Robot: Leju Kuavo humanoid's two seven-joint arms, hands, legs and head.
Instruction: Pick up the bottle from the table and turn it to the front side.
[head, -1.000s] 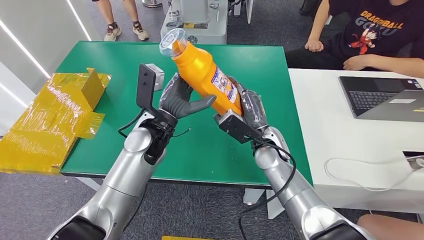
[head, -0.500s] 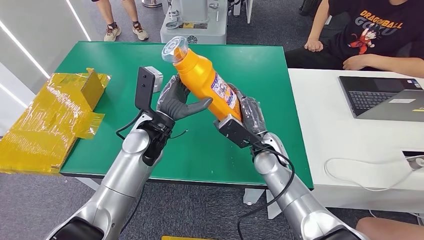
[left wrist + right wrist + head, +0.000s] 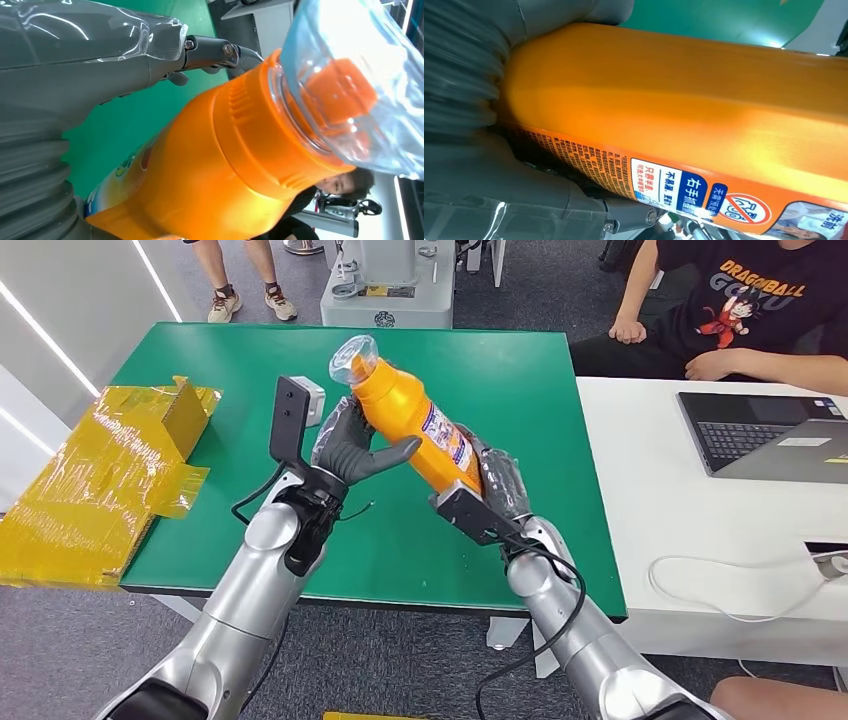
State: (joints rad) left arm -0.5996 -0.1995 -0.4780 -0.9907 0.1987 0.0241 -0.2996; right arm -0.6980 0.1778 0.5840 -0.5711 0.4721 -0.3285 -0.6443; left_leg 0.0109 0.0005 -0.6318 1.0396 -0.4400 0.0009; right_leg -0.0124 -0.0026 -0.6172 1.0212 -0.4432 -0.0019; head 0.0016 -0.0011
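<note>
The orange bottle (image 3: 410, 425) was held clear above the green table (image 3: 500, 370), tilted, with its clear cap cover (image 3: 350, 358) pointed up and away from the robot. The base end of the bottle was gripped by the right hand (image 3: 492, 480). The left hand (image 3: 355, 445) was held half open by the bottle's shoulder, just below the neck. A printed label (image 3: 684, 187) was seen along the bottle's side. A yellow taped box (image 3: 100, 480) lay at the table's left edge.
</note>
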